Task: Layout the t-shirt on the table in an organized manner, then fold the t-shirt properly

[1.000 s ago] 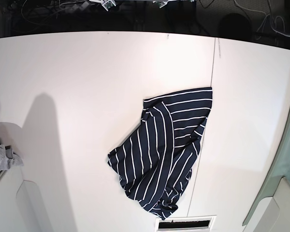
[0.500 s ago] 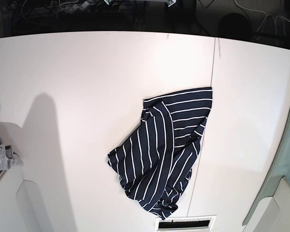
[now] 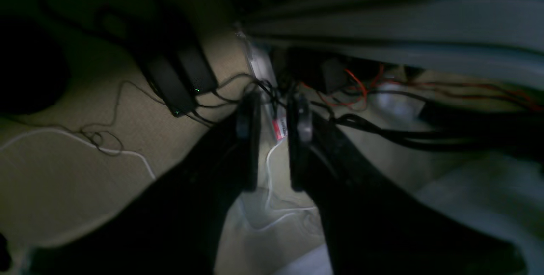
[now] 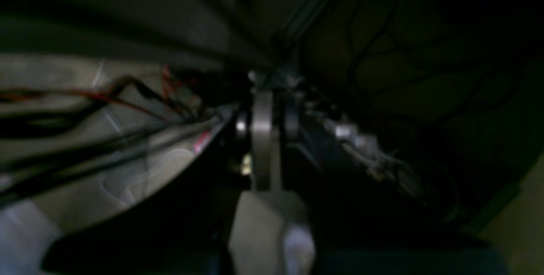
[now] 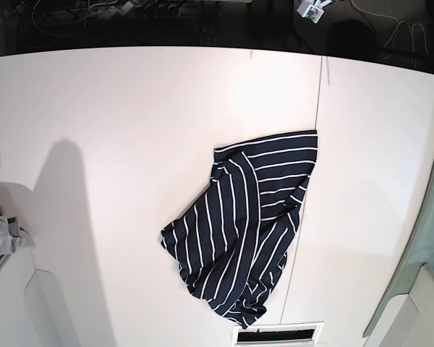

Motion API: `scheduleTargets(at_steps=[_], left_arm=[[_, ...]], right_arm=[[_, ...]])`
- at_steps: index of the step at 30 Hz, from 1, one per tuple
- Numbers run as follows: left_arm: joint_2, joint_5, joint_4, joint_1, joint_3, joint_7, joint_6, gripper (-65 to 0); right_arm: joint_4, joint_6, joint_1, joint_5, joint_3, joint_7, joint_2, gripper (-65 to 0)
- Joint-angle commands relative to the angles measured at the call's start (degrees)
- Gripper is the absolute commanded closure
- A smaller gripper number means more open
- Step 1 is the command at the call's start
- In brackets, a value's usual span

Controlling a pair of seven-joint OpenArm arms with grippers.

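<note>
The t-shirt (image 5: pixel 239 224), dark navy with thin white stripes, lies crumpled right of the middle of the white table (image 5: pixel 130 130), its lower end bunched near the front edge. Both grippers are off the table, beyond its far edge. A small pale part of my left gripper (image 5: pixel 312 10) shows at the top of the base view. In the left wrist view my left gripper (image 3: pixel 274 113) stands open by a narrow gap, with nothing in it, above cables on a beige floor. The right wrist view is dark and blurred; my right gripper (image 4: pixel 265 117) looks shut and empty.
A thin dark seam (image 5: pixel 315 144) runs down the table through the shirt's right side. A grey cloth (image 5: pixel 0 238) lies at the left edge. A slotted white panel (image 5: pixel 278 334) sits at the front edge. Pale green fabric (image 5: pixel 428 238) hangs at the right.
At the top of the base view, the left gripper's tip has slid to the right and the right gripper's tip has left the frame. The t-shirt has not moved.
</note>
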Motion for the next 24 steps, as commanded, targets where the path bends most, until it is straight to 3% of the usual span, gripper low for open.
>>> scheduleTargets(at_steps=[1, 4, 9, 14, 17, 21, 24], left_arm=[[-0.3, -1.5, 3.3, 1.8, -2.0, -0.8, -1.9, -14.0], [-0.3, -4.5, 11.3, 5.6, -8.6, -0.7, -7.3, -14.0], [-0.3, -10.9, 24.8, 10.7, -19.7, -0.7, -7.3, -14.0], [-4.0, -19.8, 34.8, 11.0, -26.3, -0.7, -7.3, -14.1], [-7.9, -21.4, 37.0, 7.9, -26.3, -0.7, -6.7, -19.4], [-12.9, -22.6, 36.1, 0.9, -22.9, 4.5, 0.4, -36.5], [-15.0, -23.2, 32.6, -5.5, -17.2, 5.3, 2.2, -37.6]], right_arm=[[3.8, 0.3, -2.2, 1.2, 0.0, 1.2, 1.4, -3.2], [14.1, 0.3, -6.0, 3.4, 0.0, 1.1, 4.9, -3.2], [28.5, 0.2, -9.2, 3.5, 0.0, 0.7, 9.6, -3.2], [36.2, 0.2, -5.3, 6.6, 0.3, 0.5, 9.6, -3.2], [36.3, 0.2, 1.1, 10.9, 0.3, -2.0, 7.5, -3.2], [35.9, 0.7, 12.1, 13.1, 0.3, -12.4, 2.0, -4.2], [33.5, 2.8, 19.8, 13.8, 0.2, -16.2, -3.7, -17.3]])
